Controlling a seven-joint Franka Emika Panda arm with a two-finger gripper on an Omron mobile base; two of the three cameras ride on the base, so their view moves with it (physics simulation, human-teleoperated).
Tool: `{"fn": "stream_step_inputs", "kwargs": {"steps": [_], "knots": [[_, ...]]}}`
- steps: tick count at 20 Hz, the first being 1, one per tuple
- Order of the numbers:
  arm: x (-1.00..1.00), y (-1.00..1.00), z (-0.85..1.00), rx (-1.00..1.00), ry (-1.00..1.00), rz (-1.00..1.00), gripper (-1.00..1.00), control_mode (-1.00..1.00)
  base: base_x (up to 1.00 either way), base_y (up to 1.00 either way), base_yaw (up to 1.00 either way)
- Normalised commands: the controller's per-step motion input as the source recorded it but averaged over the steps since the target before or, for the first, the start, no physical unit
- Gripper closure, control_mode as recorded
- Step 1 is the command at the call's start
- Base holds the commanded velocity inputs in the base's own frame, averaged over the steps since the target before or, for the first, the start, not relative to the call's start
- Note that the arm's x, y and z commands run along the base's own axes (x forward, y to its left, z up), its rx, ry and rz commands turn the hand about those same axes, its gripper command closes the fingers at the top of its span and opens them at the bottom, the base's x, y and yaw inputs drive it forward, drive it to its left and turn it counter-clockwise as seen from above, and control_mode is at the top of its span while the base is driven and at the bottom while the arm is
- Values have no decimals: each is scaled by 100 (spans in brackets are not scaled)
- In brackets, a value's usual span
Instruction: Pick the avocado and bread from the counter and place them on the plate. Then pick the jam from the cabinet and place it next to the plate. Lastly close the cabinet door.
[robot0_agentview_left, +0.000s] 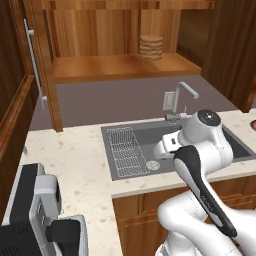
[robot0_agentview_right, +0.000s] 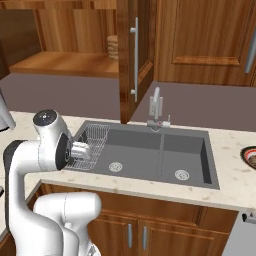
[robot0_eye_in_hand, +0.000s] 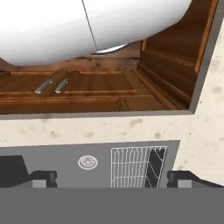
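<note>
Standing open above the counter (robot0_agentview_left: 75, 160): the cabinet (robot0_agentview_left: 120, 65), its cabinet door (robot0_agentview_right: 135, 55) swung out, so closing looks still undone. Sunk mid-counter, a grey sink (robot0_agentview_right: 150, 150) with wire rack (robot0_agentview_left: 125, 150) at its left end. Peeking in at the counter's right edge, the plate (robot0_agentview_right: 250, 156). Hovering over the sink's front rim, the gripper (robot0_eye_in_hand: 111, 179), fingers spread and holding nothing. Avocado, bread, jam placement: cannot tell.

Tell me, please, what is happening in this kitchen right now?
The robot is parked at the sink, its arm folded low with nothing held. In the hand view the open hand points at the wire rack in the basin. The cabinet door stands open, and the plate sits on the counter far right.
</note>
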Motion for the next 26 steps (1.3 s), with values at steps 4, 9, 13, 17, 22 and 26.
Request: {"fn": "stream_step_inputs", "kwargs": {"steps": [4,9,13,17,22,26], "knots": [[-37,0,-2,0,-3,9,-100,-100,0,0,0],[-21,1,-37,0,0,10,-100,-100,0,0,0],[-40,0,-50,0,0,9,-100,-100,0,0,0],[-39,0,-34,0,-2,10,-100,-100,0,0,0],[-44,0,2,0,-10,12,-100,-100,0,0,0],[-52,0,18,0,-19,18,-100,-100,0,0,0]]}}
